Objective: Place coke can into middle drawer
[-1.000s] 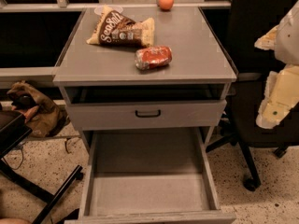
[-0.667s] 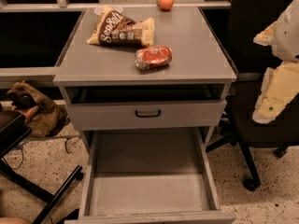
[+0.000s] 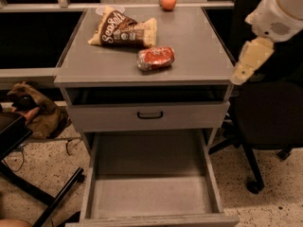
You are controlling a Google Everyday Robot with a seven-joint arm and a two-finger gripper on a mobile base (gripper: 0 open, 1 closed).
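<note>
The coke can (image 3: 155, 58), red with silvery ends, lies on its side on the grey cabinet top (image 3: 199, 56), near the front middle. The middle drawer (image 3: 151, 195) is pulled out wide below, and its flat grey floor is bare. My gripper (image 3: 248, 63), cream-coloured on a white arm, hangs in the air just off the cabinet top's right edge. It is to the right of the can, apart from it, and holds nothing that I can see.
A brown chip bag (image 3: 124, 30) lies behind the can and an orange fruit (image 3: 168, 1) sits at the back edge. A shut drawer front with a black handle (image 3: 149, 115) is above the open drawer. A black office chair (image 3: 267, 122) stands at the right, and a brown bag (image 3: 38, 112) and black stand legs (image 3: 42, 197) at the left.
My gripper has moved to the left, from beside the chair to the right edge of the cabinet top. The can and the drawer have not moved.
</note>
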